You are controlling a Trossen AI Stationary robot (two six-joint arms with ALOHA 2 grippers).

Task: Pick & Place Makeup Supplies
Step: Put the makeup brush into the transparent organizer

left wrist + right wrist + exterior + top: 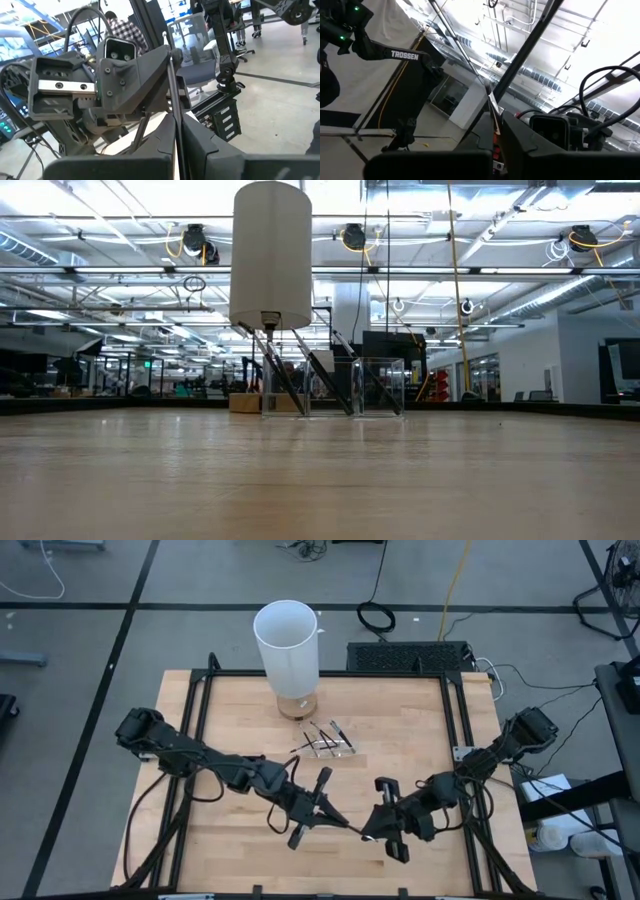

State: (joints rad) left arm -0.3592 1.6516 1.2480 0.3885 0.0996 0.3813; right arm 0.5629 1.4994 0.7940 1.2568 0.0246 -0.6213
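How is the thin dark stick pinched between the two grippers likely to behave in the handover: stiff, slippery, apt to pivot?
The thin dark stick spans straight between the left gripper and right gripper, so it is probably stiff and light. Held only at its ends by shut fingers, it could pivot or slip. If dropped on the table, it would likely roll.

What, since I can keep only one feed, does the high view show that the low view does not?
Only the high view: both arms meeting over the front of the table, with the left pincer and the right pincer each shut on one thin stick between them.
Only the low view: the hall behind the table, and how the sticks lean inside the clear tray.
Both: the white cylinder, the clear tray beside it, and the sticks in it.
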